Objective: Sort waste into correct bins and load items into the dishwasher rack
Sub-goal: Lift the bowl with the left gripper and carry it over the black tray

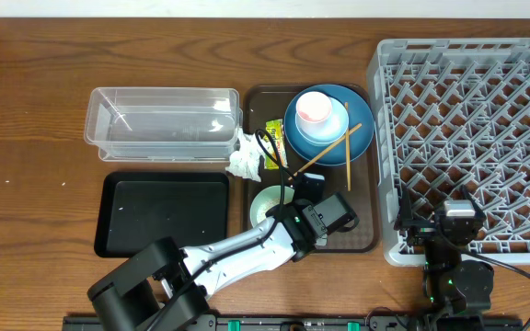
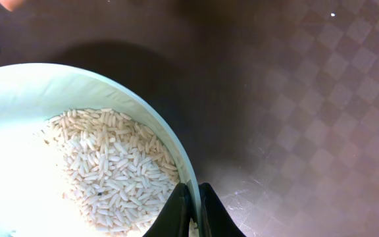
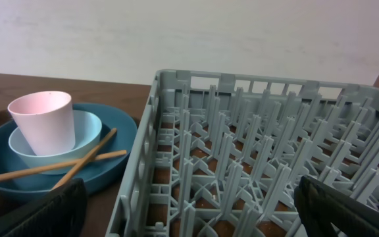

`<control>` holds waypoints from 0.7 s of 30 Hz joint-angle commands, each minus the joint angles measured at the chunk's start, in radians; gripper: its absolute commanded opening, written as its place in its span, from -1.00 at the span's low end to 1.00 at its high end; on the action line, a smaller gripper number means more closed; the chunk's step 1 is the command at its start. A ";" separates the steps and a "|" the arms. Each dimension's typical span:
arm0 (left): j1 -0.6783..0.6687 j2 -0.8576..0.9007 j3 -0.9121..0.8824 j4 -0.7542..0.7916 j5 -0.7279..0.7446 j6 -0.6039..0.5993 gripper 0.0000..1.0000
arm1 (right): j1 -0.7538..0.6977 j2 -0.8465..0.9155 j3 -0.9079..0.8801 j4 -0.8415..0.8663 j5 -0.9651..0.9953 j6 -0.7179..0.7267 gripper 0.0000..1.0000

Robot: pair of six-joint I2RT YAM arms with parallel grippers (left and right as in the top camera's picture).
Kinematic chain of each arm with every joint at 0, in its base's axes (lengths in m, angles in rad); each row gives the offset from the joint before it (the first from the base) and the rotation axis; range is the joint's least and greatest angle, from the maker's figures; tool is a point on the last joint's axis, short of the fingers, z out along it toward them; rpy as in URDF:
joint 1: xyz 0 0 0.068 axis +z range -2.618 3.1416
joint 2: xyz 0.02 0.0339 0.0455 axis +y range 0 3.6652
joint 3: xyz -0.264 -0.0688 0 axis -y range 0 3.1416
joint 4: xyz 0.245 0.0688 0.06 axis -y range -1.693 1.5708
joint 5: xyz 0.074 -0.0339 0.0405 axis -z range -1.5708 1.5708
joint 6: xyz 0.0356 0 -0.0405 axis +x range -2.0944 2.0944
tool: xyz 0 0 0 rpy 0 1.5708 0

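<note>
My left gripper (image 2: 193, 212) is shut on the rim of the mint-green bowl (image 2: 18, 85), which holds white rice grains (image 2: 107, 171). From overhead the bowl (image 1: 267, 202) sits on the brown tray's front left, with the left gripper (image 1: 290, 217) at its right edge. A blue plate (image 1: 352, 138) carries a pale-blue bowl (image 1: 331, 118), a pink cup (image 1: 313, 108) and chopsticks (image 1: 334, 152). A tissue (image 1: 245, 161) and a snack wrapper (image 1: 275, 145) lie beside it. My right gripper (image 3: 189, 214) stands open and empty over the grey rack (image 3: 255, 151).
The clear tub (image 1: 164, 124) stands at the back left and the black tray (image 1: 164, 213) in front of it. The brown serving tray (image 1: 362, 207) lies between them and the rack (image 1: 477, 138), which fills the right side.
</note>
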 commanded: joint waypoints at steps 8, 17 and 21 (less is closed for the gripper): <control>0.000 -0.095 0.008 -0.088 0.005 -0.002 -0.88 | 0.010 -0.001 -0.001 -0.005 -0.004 0.016 0.98; 0.000 -0.271 0.008 -0.183 0.024 0.065 -0.88 | 0.010 -0.001 -0.001 -0.005 -0.004 0.016 0.98; 0.004 -0.339 0.008 -0.212 0.022 0.090 -0.88 | 0.010 -0.001 -0.001 -0.005 -0.004 0.016 0.98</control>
